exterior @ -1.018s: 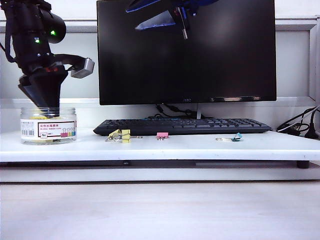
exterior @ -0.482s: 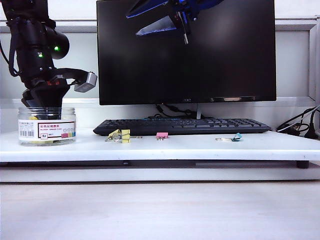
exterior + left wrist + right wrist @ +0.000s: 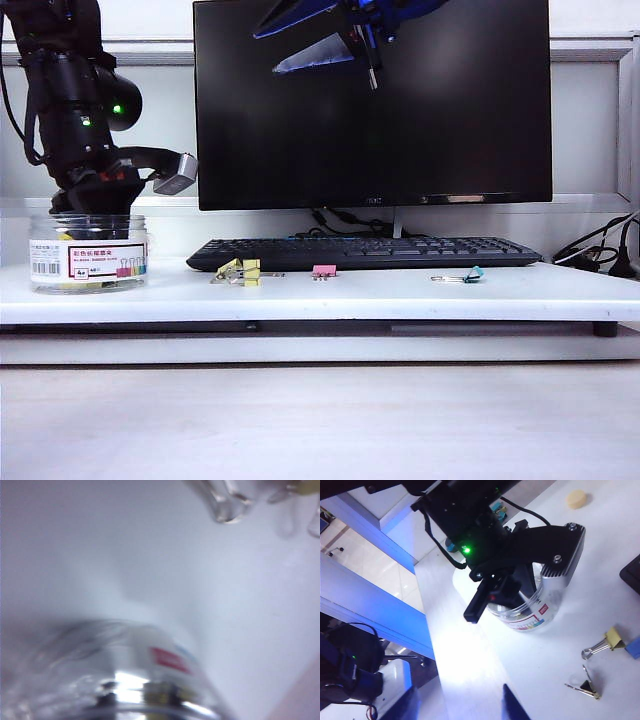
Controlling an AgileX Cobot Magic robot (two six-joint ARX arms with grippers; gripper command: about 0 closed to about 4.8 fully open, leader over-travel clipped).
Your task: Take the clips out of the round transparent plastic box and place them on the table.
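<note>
The white tabletop (image 3: 400, 295) is carrying everything, with the black monitor (image 3: 372, 100) and keyboard (image 3: 365, 252) set behind the round transparent plastic box (image 3: 88, 253). That box is standing at the tabletop's far end from the teal clip (image 3: 470, 274), and the left gripper (image 3: 95, 205) is being lowered into its open mouth; its jaws are part open, though whether they are moving cannot be told, since their tips are hidden inside the box and the left wrist view is blurred. The right gripper (image 3: 335, 40) is being held high in front of the monitor, well apart from the box, its jaws part open and empty. Yellow clips (image 3: 240, 271) are lying between the box and the keyboard, with a pink clip (image 3: 324, 271) just beyond them. More yellow is being glimpsed through the box wall. The box could be dragged or tipped off its spot if the wall is caught by the jaws, and a clip pinched only by its wire handle could be dropped back.
</note>
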